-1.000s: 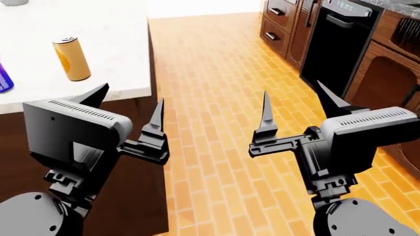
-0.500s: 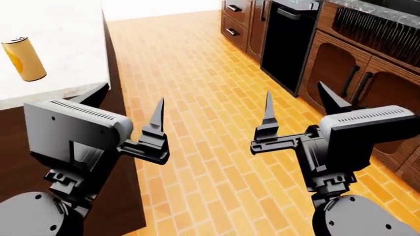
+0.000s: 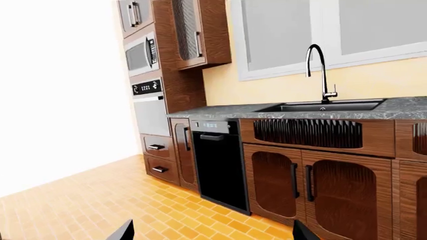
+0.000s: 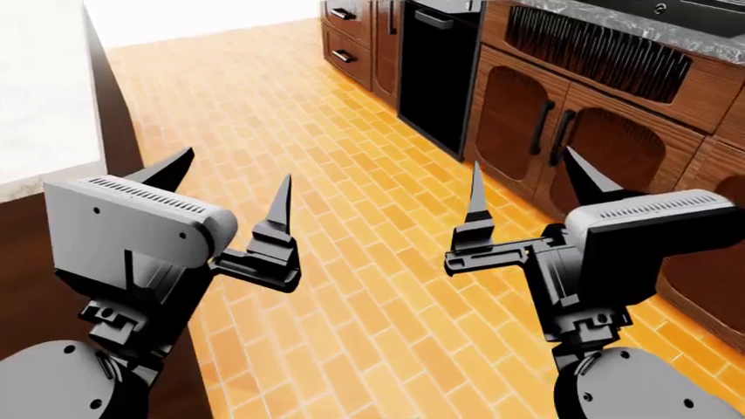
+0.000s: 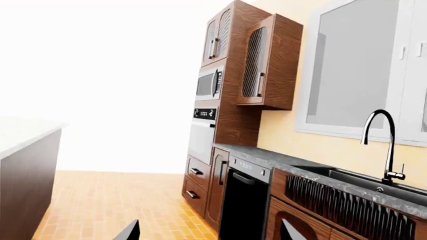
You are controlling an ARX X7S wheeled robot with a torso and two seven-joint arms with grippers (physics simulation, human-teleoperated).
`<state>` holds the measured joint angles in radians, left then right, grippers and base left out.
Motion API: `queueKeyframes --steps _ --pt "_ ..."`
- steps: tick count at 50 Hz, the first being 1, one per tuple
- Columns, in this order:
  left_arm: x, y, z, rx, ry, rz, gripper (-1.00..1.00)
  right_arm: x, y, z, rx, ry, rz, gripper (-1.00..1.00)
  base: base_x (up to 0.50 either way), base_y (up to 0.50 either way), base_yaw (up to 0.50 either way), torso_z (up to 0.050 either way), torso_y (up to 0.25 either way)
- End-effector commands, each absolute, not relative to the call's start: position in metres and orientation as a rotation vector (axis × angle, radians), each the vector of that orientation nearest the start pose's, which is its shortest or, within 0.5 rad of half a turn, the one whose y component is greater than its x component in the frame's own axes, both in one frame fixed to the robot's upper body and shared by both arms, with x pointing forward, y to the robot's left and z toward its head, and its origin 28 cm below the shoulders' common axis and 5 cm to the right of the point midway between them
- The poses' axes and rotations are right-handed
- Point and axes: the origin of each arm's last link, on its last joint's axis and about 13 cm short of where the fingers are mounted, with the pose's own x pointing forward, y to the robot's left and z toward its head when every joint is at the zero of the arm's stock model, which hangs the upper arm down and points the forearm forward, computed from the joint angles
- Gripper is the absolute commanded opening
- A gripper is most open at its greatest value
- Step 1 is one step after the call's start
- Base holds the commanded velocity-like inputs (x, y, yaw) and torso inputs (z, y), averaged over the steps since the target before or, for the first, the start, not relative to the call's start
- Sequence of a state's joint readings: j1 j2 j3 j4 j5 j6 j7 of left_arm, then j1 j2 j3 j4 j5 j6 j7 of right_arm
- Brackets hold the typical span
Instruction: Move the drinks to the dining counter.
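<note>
1. Left hand (image 4: 227,209) and right hand (image 4: 529,202) both hang over the brick floor (image 4: 338,218), fingers spread apart, holding nothing.
2. White bench (image 4: 41,96) sits left of the left hand, cut off by the frame edge; no drinks visible in any view.
3. Sink (image 3: 323,106) and dishwasher (image 3: 219,162) lie beyond the right hand.

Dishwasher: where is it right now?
The black dishwasher sits top centre in the head view, under the grey marble counter, between the drawers and the sink cabinet doors.
</note>
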<state>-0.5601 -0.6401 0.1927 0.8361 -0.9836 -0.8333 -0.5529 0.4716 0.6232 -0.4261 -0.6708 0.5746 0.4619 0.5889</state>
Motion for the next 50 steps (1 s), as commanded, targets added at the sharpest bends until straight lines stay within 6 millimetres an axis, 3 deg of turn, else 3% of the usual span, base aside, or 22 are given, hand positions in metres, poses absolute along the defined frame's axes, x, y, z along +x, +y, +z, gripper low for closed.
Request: queueKeyframes --steps 1,50 --pt "0.2019 0.221 0.2209 0.103 -0.219 -0.266 1.0 0.224 -0.1032 0.1876 -0.136 -0.375 0.107 1.0 0.0 0.0 -0.5 0.0 0.0" --pt "0.2031 0.2214 0.2192 0.103 -0.217 -0.266 1.0 0.2257 -0.1022 0.1868 -0.162 -0.375 0.117 1.0 0.6 0.02 0.0 0.0 0.0"
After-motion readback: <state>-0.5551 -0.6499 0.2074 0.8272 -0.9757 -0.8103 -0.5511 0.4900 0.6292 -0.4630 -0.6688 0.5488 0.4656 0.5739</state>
